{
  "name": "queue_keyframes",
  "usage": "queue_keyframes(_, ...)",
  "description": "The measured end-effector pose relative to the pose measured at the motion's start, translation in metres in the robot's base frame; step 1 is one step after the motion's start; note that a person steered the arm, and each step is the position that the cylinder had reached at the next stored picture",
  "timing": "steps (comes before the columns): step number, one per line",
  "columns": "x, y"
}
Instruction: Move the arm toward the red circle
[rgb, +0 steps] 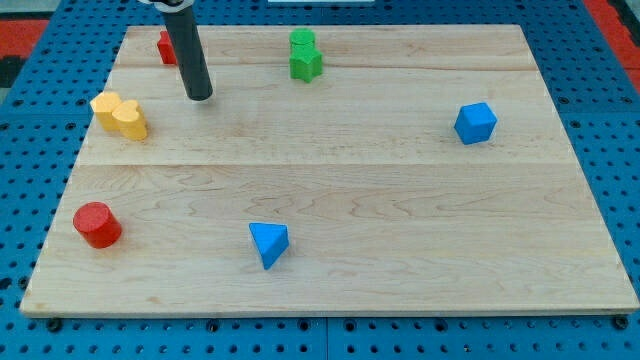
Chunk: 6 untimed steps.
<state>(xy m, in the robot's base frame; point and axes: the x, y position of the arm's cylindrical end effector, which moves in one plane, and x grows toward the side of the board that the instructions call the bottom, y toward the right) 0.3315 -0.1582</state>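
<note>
Wooden surface (400, 200), eight blocks out, and my tip (200, 96) sits near the view's top left, just right of a red block (166, 48) half hidden behind the rod. No claw here, only the bare rod. Yellow blocks lie left of the tip. Red circle (97, 224) waits well below, bottom left. Green blocks (304, 56) up top, blue cube (475, 123) far right, blue triangle (269, 243) low centre.

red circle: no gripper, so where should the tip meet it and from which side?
Judgement only: meet the red circle on its curved side wall toward the view's top, centred so it won't roll off. My tip stands up and to the view's right of it, beside the yellow blocks, touching nothing; the path down past those blocks looks free.
</note>
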Motion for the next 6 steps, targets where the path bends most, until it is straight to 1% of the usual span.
queue_keyframes(1,0.014,0.046)
queue_keyframes(2,0.057,0.053)
queue_keyframes(4,0.229,-0.014)
queue_keyframes(5,0.25,-0.069)
queue_keyframes(6,0.203,-0.077)
